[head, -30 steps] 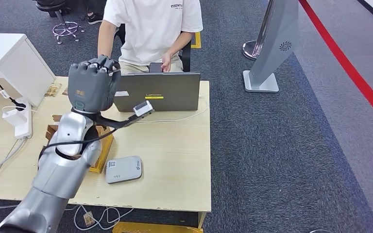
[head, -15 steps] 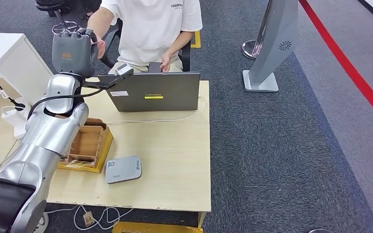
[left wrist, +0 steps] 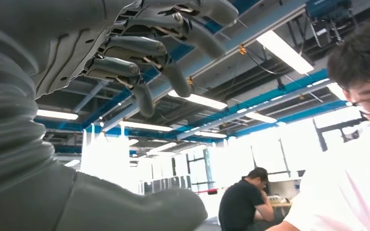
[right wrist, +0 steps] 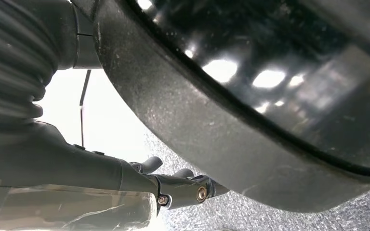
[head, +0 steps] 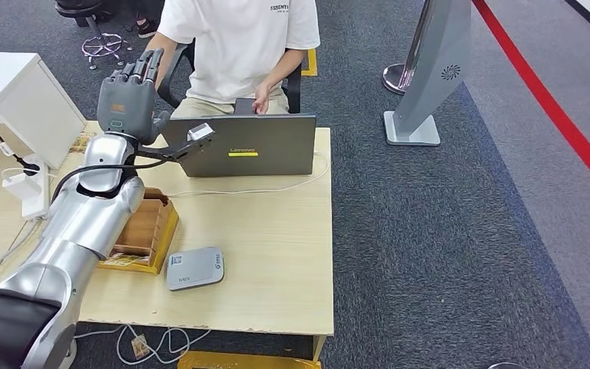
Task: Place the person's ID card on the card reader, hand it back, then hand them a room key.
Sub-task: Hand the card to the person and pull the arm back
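My left hand (head: 128, 96) is raised at the table's far left, beside the laptop (head: 250, 146). Its fingers point up and are spread, and nothing is in them. In the left wrist view the same hand (left wrist: 139, 62) holds nothing, and its fingers (left wrist: 173, 77) are apart. The person (head: 238, 46) in a white T-shirt sits behind the laptop, with one arm (head: 163, 58) just beyond my hand. The grey card reader (head: 194, 268) lies near the table's front edge with nothing on it. My right hand (right wrist: 173, 185) hangs low, its fingers loosely apart.
A wooden divided box (head: 142, 231) sits just left of the reader, under my left forearm. On the far left are a white power strip (head: 34, 192) and a white cabinet (head: 15, 92). A grey floor stand (head: 430, 69) is off to the right. Bare tabletop (head: 276, 254) lies right of the reader.
My left hand was closed over the table. It moved towards the person, whose hand met it, and now its fingers are spread and it sits a little lower. The person's hand has drawn back.
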### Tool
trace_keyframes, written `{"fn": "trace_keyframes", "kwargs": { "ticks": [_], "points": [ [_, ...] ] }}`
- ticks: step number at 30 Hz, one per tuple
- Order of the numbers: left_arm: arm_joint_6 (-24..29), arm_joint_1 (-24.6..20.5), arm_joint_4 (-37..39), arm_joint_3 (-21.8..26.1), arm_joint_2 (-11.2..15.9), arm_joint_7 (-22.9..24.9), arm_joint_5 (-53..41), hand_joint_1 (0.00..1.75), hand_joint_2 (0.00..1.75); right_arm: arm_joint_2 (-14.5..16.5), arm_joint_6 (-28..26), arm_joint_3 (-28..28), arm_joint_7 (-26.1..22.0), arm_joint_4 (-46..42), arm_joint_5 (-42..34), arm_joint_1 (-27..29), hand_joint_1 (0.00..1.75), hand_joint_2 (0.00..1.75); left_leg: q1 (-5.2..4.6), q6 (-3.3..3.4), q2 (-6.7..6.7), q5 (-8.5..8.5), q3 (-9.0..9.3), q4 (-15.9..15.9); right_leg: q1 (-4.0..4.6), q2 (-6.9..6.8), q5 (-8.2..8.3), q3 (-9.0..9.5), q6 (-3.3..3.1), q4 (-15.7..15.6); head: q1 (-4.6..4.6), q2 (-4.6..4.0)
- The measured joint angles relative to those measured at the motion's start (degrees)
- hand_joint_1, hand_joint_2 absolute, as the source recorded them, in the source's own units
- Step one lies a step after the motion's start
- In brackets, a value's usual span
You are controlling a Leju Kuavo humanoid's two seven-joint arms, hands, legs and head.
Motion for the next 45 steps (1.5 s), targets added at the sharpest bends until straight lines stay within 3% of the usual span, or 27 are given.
{"fn": "trace_keyframes", "kwargs": {
  "ticks": [6,11,15,21,26,33,45],
  "points": [
    [-2.11,11.90,-16.25,-1.12,1.07,-2.17,1.56,0.00,1.75,0.00,-1.12,-0.61,0.63,0.00,-1.72,0.06,0.00,1.75,-0.01,-0.03,0.09,-0.05,-0.03,-0.02,0.00,0.10,-0.03,-0.03,0.01,0.00,0.01,0.01],
    [-1.10,24.38,-32.05,-2.56,4.33,-2.82,0.98,0.00,1.75,0.00,-2.05,-1.63,0.87,0.00,-2.84,0.15,0.00,1.75,0.00,-0.05,0.15,-0.08,-0.07,-0.04,0.00,0.16,-0.09,-0.11,-0.02,0.00,0.00,0.01],
    [2.66,35.12,-42.40,-2.67,7.69,-3.20,-0.76,0.00,1.75,0.02,-2.96,-2.41,0.91,0.00,-3.72,0.24,0.00,1.75,0.00,-0.10,0.23,-0.12,-0.06,-0.08,0.00,0.21,-0.15,-0.21,-0.07,0.00,-0.02,0.00],
    [3.97,45.12,-50.53,-2.24,11.06,-3.73,-2.36,0.00,1.75,0.04,-3.17,-3.14,1.09,0.00,-4.10,0.25,0.00,1.75,0.00,-0.10,0.11,-0.12,-0.13,-0.10,0.01,0.00,-0.21,-0.20,-0.08,0.00,-0.03,0.00],
    [4.52,52.01,-52.78,1.21,13.53,-2.56,-6.11,0.00,1.75,0.08,-3.40,-3.29,1.19,0.00,-4.32,0.26,0.00,1.75,0.01,-0.10,0.13,-0.12,-0.12,-0.10,0.01,0.02,-0.20,-0.25,-0.09,0.00,-0.03,0.01],
    [6.91,55.49,-46.24,9.41,15.67,-4.20,-6.03,0.00,1.75,0.09,-3.02,-3.31,1.08,0.00,-3.93,0.25,0.00,1.75,0.05,-0.11,0.11,-0.11,-0.12,-0.11,0.05,0.00,-0.20,-0.25,-0.10,0.01,-0.03,0.01],
    [8.48,53.47,-32.47,17.03,16.26,-5.66,-5.83,0.00,1.75,0.09,-2.87,-3.31,1.08,0.00,-3.44,0.22,0.00,1.75,0.05,-0.11,0.10,-0.10,-0.12,-0.11,0.05,-0.01,-0.19,-0.25,-0.10,0.01,-0.04,0.01]
  ]
}}
